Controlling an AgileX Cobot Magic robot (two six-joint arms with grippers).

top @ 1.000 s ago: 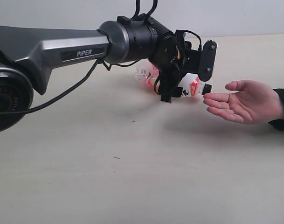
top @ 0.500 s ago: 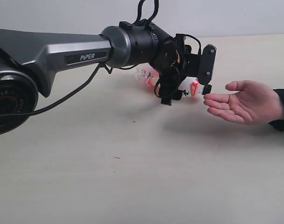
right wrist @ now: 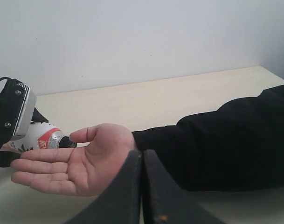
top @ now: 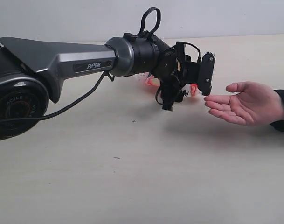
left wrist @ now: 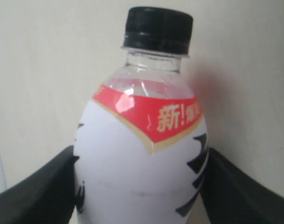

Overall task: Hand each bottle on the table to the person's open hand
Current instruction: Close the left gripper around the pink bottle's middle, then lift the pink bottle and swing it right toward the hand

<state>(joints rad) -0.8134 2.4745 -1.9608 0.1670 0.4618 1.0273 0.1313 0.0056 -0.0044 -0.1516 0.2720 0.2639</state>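
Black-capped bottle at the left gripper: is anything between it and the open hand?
Nothing visible. The black-capped clear plastic bottle with a white-and-red label points cap-first at the person's bare open hand, close to its thumb, and no object lies between them.

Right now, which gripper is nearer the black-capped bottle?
Left. The left gripper holds the black-capped bottle between its fingers; the right gripper sits shut beyond the person's open hand, clear of the bottle.
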